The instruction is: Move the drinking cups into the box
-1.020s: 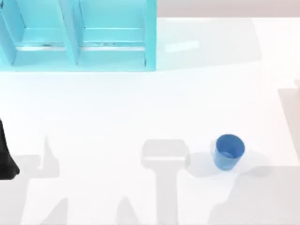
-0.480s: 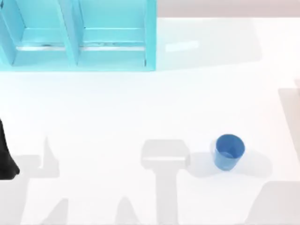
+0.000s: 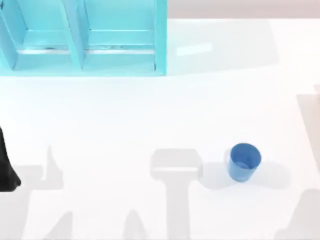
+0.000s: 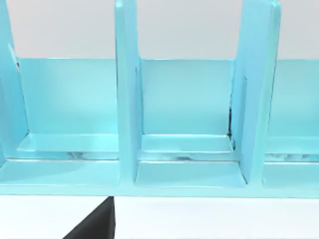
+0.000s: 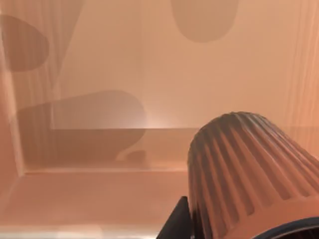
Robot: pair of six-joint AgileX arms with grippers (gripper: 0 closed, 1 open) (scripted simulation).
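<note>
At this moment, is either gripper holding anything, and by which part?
It cannot be told. The right wrist view has the reddish-brown cup close up inside an orange-brown box, with a black gripper finger visible at its lower left side. The blue cup stands free.

No text, label, brand, number or sign can be read on anything in these views.
</note>
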